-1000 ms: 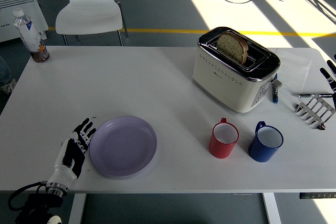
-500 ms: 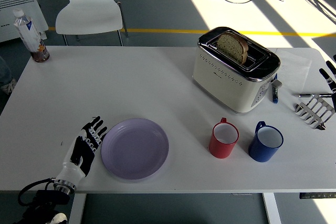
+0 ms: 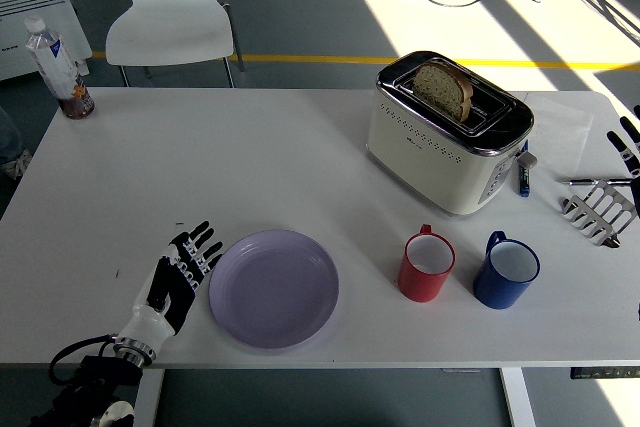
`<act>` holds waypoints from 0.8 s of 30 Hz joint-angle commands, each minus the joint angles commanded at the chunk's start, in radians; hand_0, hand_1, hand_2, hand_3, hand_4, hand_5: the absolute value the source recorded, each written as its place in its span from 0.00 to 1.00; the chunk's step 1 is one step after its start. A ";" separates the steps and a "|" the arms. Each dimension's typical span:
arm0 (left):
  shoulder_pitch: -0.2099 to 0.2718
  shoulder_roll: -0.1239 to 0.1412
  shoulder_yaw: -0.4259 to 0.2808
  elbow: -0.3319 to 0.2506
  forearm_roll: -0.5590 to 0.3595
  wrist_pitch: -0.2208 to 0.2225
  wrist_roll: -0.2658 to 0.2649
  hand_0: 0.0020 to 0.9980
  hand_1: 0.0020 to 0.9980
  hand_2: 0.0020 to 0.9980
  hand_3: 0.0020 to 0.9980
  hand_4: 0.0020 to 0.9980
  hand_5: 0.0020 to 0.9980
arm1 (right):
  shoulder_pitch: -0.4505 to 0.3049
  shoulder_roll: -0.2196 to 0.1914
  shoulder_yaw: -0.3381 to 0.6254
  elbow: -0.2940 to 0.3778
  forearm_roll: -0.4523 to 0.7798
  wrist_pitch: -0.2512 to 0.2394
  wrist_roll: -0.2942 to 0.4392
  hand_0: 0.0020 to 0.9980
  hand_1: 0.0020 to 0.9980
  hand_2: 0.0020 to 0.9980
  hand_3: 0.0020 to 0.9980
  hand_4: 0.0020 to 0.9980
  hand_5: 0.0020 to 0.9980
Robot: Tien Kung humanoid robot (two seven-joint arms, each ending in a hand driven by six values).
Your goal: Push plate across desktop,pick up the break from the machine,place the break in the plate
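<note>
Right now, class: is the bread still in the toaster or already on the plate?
In the toaster: the bread stands up from its slot. The purple plate is empty.

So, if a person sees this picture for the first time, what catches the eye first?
Probably the cream toaster toward the table's back, right of centre, with a slice of bread standing up out of its slot. Next, the lilac plate near the front edge, with the left hand open beside its left rim, and the red mug and blue mug to its right.

No legible txt anywhere; bottle (image 3: 48,55) label too small to read.
</note>
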 joint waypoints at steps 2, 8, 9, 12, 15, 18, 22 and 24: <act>-0.003 0.000 0.003 0.003 -0.004 -0.006 0.004 0.86 0.89 0.96 0.92 0.51 1.00 | 0.000 0.000 0.001 0.000 0.000 0.000 0.000 0.78 0.75 0.76 0.77 0.51 0.62; -0.024 -0.002 0.020 0.023 -0.026 -0.028 0.022 0.86 0.89 0.96 0.92 0.51 1.00 | -0.002 0.001 0.002 0.000 0.000 0.000 0.000 0.78 0.75 0.76 0.77 0.51 0.62; -0.026 -0.003 0.021 0.025 -0.028 -0.029 0.023 0.86 0.89 0.96 0.92 0.51 1.00 | -0.002 0.001 0.002 -0.001 0.000 0.000 0.000 0.78 0.75 0.76 0.77 0.51 0.62; -0.033 -0.004 0.028 0.034 -0.037 -0.035 0.027 0.86 0.89 0.96 0.92 0.51 1.00 | -0.002 0.003 0.000 -0.001 0.000 0.000 0.000 0.78 0.75 0.76 0.77 0.51 0.62; -0.037 -0.004 0.032 0.037 -0.039 -0.038 0.028 0.86 0.89 0.96 0.92 0.51 1.00 | -0.002 0.003 0.000 -0.001 0.000 0.000 0.000 0.78 0.76 0.76 0.77 0.51 0.62; -0.042 -0.006 0.036 0.040 -0.042 -0.044 0.030 0.86 0.89 0.96 0.92 0.51 1.00 | -0.002 0.004 0.001 -0.001 0.000 0.000 0.000 0.78 0.76 0.76 0.77 0.51 0.62; -0.049 -0.006 0.043 0.046 -0.049 -0.053 0.035 0.85 0.89 0.95 0.92 0.51 1.00 | -0.002 0.005 0.001 -0.002 0.000 0.000 0.000 0.78 0.75 0.76 0.77 0.51 0.62; -0.054 -0.006 0.046 0.048 -0.050 -0.057 0.037 0.85 0.89 0.95 0.92 0.51 1.00 | -0.002 0.005 0.001 -0.002 0.000 0.000 0.000 0.78 0.75 0.76 0.77 0.51 0.62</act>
